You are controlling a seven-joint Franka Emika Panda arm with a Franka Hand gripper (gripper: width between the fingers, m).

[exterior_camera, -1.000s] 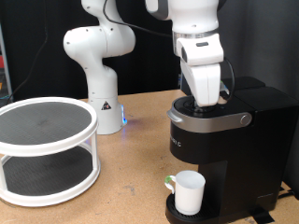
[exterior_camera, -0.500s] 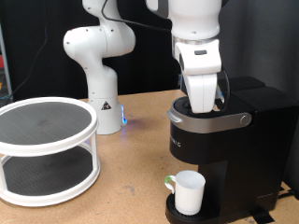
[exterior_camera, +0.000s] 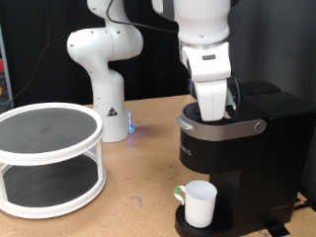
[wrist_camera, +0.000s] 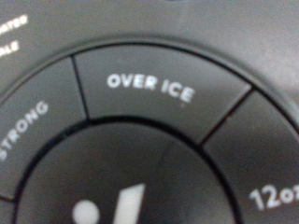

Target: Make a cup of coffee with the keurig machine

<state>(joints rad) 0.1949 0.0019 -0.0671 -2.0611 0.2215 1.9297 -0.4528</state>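
The black keurig machine (exterior_camera: 237,148) stands at the exterior view's right, its lid down and silver handle (exterior_camera: 222,125) across the front. The white cup (exterior_camera: 199,202) sits on its drip tray under the spout, handle to the left. My gripper (exterior_camera: 211,115) points straight down onto the machine's top button panel; its fingertips are hidden behind the hand. The wrist view is filled by the button panel (wrist_camera: 149,121), very close, with "OVER ICE" (wrist_camera: 149,86), "STRONG" and "12oz" labels readable. No fingers show in the wrist view.
A white two-tier round rack (exterior_camera: 47,158) with dark mesh shelves stands at the exterior view's left. A second white robot base (exterior_camera: 104,69) stands behind on the wooden table (exterior_camera: 138,193).
The gripper has shifted slightly left and lower over the machine's top panel; cup and machine have not moved.
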